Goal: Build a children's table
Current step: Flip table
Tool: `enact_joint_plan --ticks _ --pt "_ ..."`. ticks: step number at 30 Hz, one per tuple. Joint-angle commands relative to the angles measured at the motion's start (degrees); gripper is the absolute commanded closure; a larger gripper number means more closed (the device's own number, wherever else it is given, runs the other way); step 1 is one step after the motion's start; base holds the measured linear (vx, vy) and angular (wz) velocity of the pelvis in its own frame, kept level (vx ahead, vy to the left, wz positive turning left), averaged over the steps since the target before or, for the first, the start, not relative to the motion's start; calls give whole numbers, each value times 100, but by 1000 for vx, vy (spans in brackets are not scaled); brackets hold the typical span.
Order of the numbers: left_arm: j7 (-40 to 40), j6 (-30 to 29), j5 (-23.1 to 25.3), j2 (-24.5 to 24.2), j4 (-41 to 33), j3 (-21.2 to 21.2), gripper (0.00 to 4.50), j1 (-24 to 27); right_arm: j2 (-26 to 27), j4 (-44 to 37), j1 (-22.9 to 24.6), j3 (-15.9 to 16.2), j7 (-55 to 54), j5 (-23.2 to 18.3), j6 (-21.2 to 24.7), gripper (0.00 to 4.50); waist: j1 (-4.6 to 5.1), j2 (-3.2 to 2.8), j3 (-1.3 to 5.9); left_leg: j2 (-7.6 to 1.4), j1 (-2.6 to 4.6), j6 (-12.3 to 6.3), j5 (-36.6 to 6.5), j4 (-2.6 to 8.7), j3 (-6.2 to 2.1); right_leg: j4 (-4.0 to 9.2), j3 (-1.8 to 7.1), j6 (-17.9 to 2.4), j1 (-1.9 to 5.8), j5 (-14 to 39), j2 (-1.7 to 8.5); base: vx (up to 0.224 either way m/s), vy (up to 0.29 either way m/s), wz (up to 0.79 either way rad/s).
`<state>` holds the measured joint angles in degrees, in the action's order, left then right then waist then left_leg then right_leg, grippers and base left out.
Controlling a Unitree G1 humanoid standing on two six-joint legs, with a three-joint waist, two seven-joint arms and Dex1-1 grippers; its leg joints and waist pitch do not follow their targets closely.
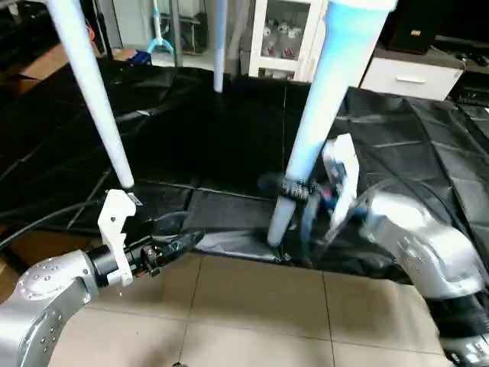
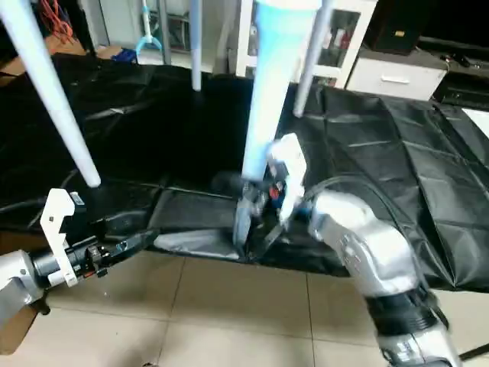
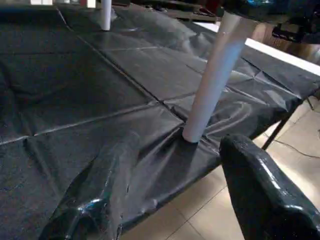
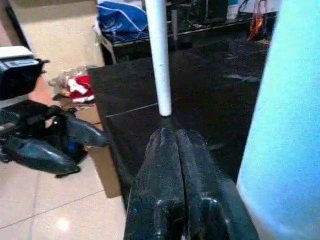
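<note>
Black sheeting covers the worktop (image 1: 428, 138), creased into squares, with pale floor tiles (image 1: 252, 306) in front of it and a white cabinet (image 1: 283, 38) behind. Standing on the sheeting are the table's white legs: near leg (image 1: 321, 122) rises thick through the middle of the head view, its foot at the worktop's front edge; left leg (image 1: 92, 84) slants up on the left; far leg (image 1: 219, 46) stands at the back. Table's top is out of view above, so the table looks to be on its feet, though I can't be sure.

Left gripper (image 1: 179, 243) hangs over the tiles just off the front edge, fingers (image 3: 260, 185) apart with nothing between them, pointing toward the near leg's foot. Right gripper (image 4: 176, 145) sits just beside the near leg, fingers pressed together, empty, the leg outside them.
</note>
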<state>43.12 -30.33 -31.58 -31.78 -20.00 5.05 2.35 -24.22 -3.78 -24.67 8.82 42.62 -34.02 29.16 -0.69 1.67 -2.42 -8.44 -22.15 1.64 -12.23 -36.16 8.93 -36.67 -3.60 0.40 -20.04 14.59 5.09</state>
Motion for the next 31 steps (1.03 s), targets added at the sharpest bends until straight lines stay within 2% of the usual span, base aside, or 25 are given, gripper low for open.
enact_joint_plan --ticks 1,3,4,5,6,7,8,9,10,11,12,13,14,15,17,18,22,23,24,25,27,28,29,30,31 --pt "54 -37 -13 -48 -139 -69 153 23 -141 -81 88 -298 -53 27 -21 448 -19 -92 280 -437 138 84 -662 568 -134 351 285 -1237 125 -507 337 0 0 0" --pt "78 -55 -60 -41 -161 -68 153 23 -281 -356 275 -414 -47 -49 70 448 -60 -121 270 -456 166 117 -737 580 -123 362 288 -1205 117 -433 318 0 0 0" --pt "83 -59 -75 -38 -169 -66 153 23 -315 -439 334 -447 -48 -66 94 448 -76 -111 262 -455 164 136 -801 590 -118 366 289 -1185 118 -372 313 0 0 0" --pt "90 -60 -109 -15 -182 -67 153 11 -368 -596 444 -498 -54 -112 144 448 -94 -137 262 -453 174 160 -863 594 -112 373 292 -1173 111 -300 314 0 0 0" --pt "49 -62 -181 84 -192 -66 153 -48 -483 -947 698 -546 -16 -200 232 448 -110 -115 254 -467 188 188 -984 602 -101 392 302 -1146 100 -170 324 0 0 0" --pt "49 -62 -181 84 -192 -66 153 -48 -483 -947 698 -546 -16 -200 232 448 -133 -135 245 -478 199 234 -1090 613 -86 411 307 -1104 97 -64 323 0 0 0" --pt "-46 -57 -233 235 -187 -92 153 -136 -599 -1350 991 -523 39 -272 307 448 -139 -153 238 -487 190 277 -1191 630 -77 417 314 -1060 107 69 326 0 0 0" --pt "-149 -18 -198 370 -140 -150 153 -203 -643 -1611 1172 -475 86 -321 342 448 -149 -142 242 -495 208 294 -1221 625 -68 430 317 -1049 93 93 329 0 0 0" --pt "-255 36 -134 495 -76 -208 153 -264 -663 -1815 1308 -429 121 -368 371 448 -143 -170 236 -496 192 325 -1285 636 -77 436 320 -1017 101 129 329 0 0 0" --pt "-313 70 -88 554 -37 -234 153 -292 -668 -1891 1360 -416 133 -393 384 448 -144 -173 233 -503 185 336 -1303 641 -79 448 326 -989 103 139 336 0 0 0" --pt "-694 215 201 809 173 -324 153 -411 -583 -2088 1528 -497 135 -606 376 448 -131 -139 244 -496 176 320 -1295 632 -91 442 324 -986 109 157 344 0 0 0" --pt "-694 215 201 809 173 -324 153 -411 -583 -2088 1528 -497 135 -606 376 448 -135 -186 235 -496 161 308 -1305 644 -95 455 333 -969 115 185 350 0 0 0" --pt "-1077 369 494 1009 326 -370 153 -493 -509 -2178 1621 -583 57 -696 361 448 -111 -138 228 -499 151 267 -1352 635 -94 486 344 -952 115 319 355 0 0 0" --pt "-1270 433 614 1110 392 -369 153 -512 -479 -2212 1664 -612 -15 -672 346 448 -112 -154 229 -495 145 266 -1345 629 -101 486 345 -947 122 373 366 0 0 0" --pt "-1777 429 813 1388 376 -396 153 -512 -375 -2358 1854 -707 -470 -411 314 448 -90 -162 222 -500 134 288 -1340 639 -111 509 351 -891 123 537 366 0 0 0" --pt "-1938 577 898 1528 336 -402 153 -513 -281 -2461 1977 -772 -780 -233 280 448 -101 -162 225 -505 165 321 -1337 632 -106 526 354 -887 92 525 357 0 0 0" --pt "-2736 722 1155 2047 23 -292 153 -473 351 -3044 2593 -1121 -1903 -6 120 448 -100 -179 240 -506 156 323 -1217 642 -110 518 348 -878 98 166 336 0 0 0" --pt "-2737 722 1149 2053 18 -289 153 -468 364 -3053 2607 -1126 -1920 5 110 448 -105 -175 249 -508 154 319 -1174 638 -108 508 347 -869 101 101 336 0 0 0" --pt "-2755 727 996 2195 -94 -211 153 -360 665 -3261 2944 -1241 -2313 241 -130 448 -108 -170 251 -494 135 307 -1087 639 -121 502 340 -829 119 28 334 0 0 0" --pt "-2778 785 897 2290 -91 -133 153 -309 818 -3301 3088 -1317 -2526 368 -228 448 -113 -179 242 -497 138 304 -1027 641 -109 505 346 -824 94 -54 333 0 0 0" --pt "-2858 944 919 2379 -61 -52 153 -220 1082 -3278 3309 -1472 -2928 587 -410 448 -101 -228 239 -484 143 340 -1110 654 -111 512 340 -804 86 -26 316 0 0 0" --pt "-2879 1003 986 2365 -59 -42 153 -174 1163 -3232 3395 -1517 -3045 716 -528 448 -88 -205 232 -475 150 377 -1285 665 -112 529 339 -752 90 133 299 0 0 0" --pt "-2950 1081 1161 2319 -32 -51 153 -142 1194 -3152 3464 -1497 -3151 873 -603 448 -85 -208 226 -476 152 386 -1360 671 -113 536 344 -718 85 214 297 0 0 0" --pt "-2959 1110 1209 2297 -21 -58 153 -139 1197 -3123 3475 -1474 -3161 915 -637 448 -68 -240 207 -472 154 422 -1512 683 -120 566 347 -639 76 383 292 0 0 0" --pt "-2972 1157 1287 2263 -5 -70 153 -135 1202 -3075 3493 -1437 -3178 982 -691 448 -57 -247 195 -468 146 434 -1647 693 -134 583 352 -570 79 565 292 0 0 0"
